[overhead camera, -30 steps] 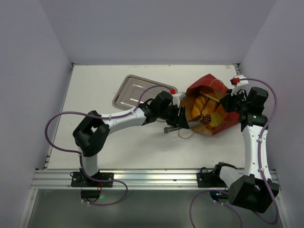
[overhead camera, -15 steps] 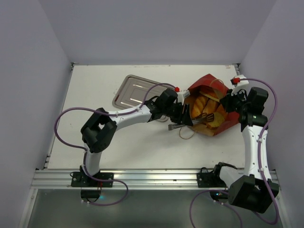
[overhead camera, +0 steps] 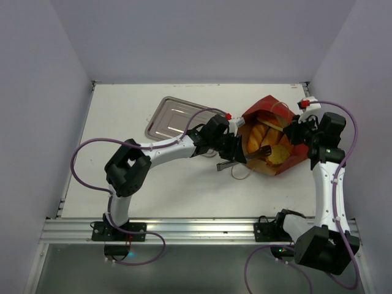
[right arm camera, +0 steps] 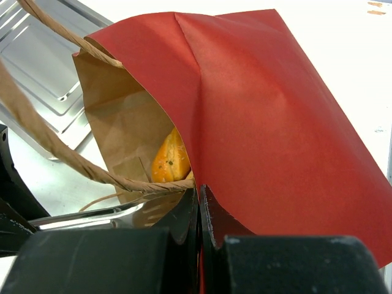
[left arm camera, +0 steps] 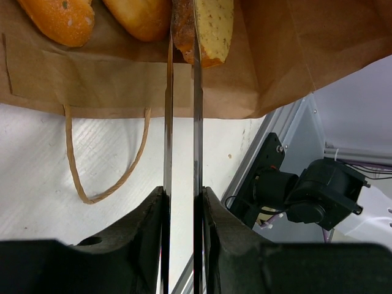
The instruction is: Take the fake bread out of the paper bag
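The dark-red paper bag [overhead camera: 264, 104] lies on its side, mouth toward the left, with the golden fake bread [overhead camera: 272, 139] inside. My left gripper [overhead camera: 243, 161] holds metal tongs that reach into the mouth. In the left wrist view the tongs' thin arms flank the brown crust of a toast slice [left arm camera: 214, 24], touching it on both sides. Two rounded loaves [left arm camera: 58, 21] lie beside it on the tan lining [left arm camera: 275, 61]. My right gripper [right arm camera: 199, 196] is shut on the bag's red edge [right arm camera: 257, 110], with one loaf [right arm camera: 170, 160] visible inside.
A flat steel tray [overhead camera: 174, 116] sits left of the bag, behind my left arm. The bag's twine handle [overhead camera: 239, 171] loops out onto the white table in front of the bag. Walls close in the table's left, back and right sides.
My left arm pushed further into the bag, then the tongs it holds narrowed onto the toast slice. The right gripper and the bag have stayed put.
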Robot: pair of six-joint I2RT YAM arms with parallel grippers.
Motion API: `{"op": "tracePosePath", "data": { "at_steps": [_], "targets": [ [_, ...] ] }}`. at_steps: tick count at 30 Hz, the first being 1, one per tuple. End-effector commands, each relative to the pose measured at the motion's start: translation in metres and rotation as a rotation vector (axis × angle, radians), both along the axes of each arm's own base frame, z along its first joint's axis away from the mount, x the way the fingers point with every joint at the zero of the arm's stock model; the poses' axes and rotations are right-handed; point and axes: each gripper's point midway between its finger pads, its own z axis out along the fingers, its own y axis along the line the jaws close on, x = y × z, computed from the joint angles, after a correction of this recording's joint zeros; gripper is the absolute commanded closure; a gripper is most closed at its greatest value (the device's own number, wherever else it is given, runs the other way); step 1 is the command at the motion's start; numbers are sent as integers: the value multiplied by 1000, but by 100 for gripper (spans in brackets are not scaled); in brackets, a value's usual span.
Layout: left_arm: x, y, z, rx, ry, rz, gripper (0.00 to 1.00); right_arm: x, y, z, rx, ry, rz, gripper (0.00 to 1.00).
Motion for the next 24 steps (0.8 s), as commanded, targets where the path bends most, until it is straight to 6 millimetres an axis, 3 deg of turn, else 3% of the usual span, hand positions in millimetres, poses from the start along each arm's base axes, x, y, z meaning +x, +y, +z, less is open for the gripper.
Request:
{"op": "tracePosePath", "data": {
  "at_steps": [1,6,7,14,23,24],
  "targets": [
    [-4,-1,28,-56,-34,-19,87,-1,4,8,13,-34,6,100],
    [2,11,42,-60,-68,21,96,-2,3,10,11,-41,-2,100],
    [2,15,52,-76,-82,26,100,-2,2,11,9,-44,-5,100],
    [-2,43,65,-91,-103,63,100,-2,2,11,10,-51,-15,100],
    [-7,82,65,-72,-116,92,100,-2,1,11,10,-55,-23,100],
    [-6,89,73,-82,-129,103,100,-2,1,12,10,-58,-23,100]
  ]
}}
